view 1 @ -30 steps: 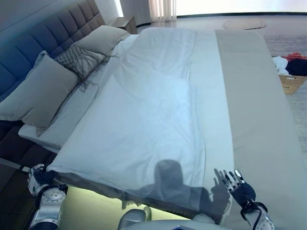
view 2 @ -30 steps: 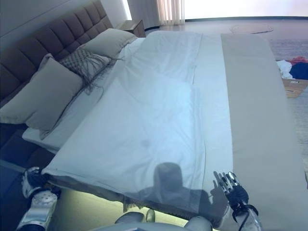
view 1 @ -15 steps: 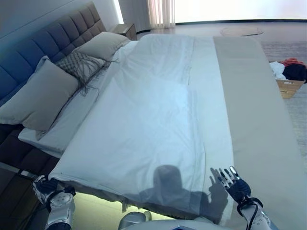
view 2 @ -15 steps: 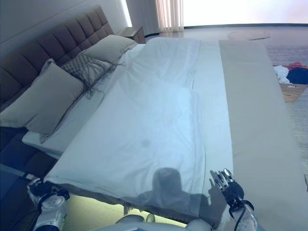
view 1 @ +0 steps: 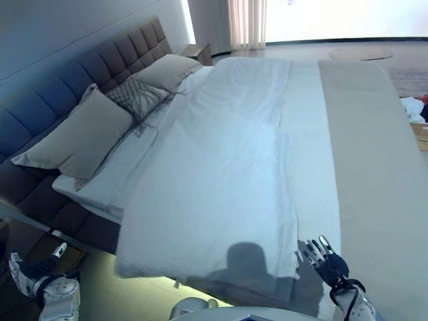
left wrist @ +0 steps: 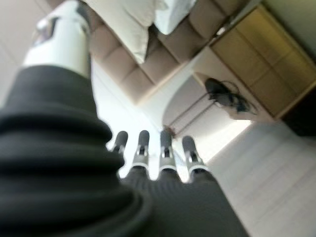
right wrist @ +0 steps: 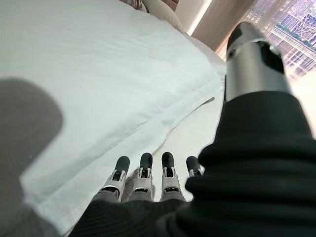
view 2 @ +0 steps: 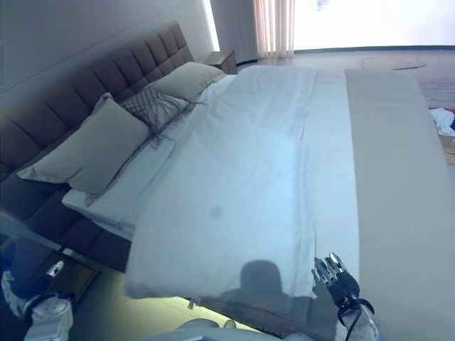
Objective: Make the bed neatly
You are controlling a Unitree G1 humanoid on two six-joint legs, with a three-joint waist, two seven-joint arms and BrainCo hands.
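Observation:
A white duvet lies spread over the bed, its near edge hanging a little over the bed's side. A grey sheet shows along the duvet's right side. My right hand hovers open over the duvet's near right corner, fingers straight and holding nothing. My left hand is low at the left, off the bed and apart from the duvet, open and empty, as the straight fingers show in the left wrist view.
Two grey pillows and a patterned cushion lean on the padded headboard. A nightstand stands by my left hand, another at the far end. Clothes lie in a box far right.
The camera has swung, shifting the whole view. My left hand has come away from the duvet's near left corner and risen a little. The right hand has barely moved.

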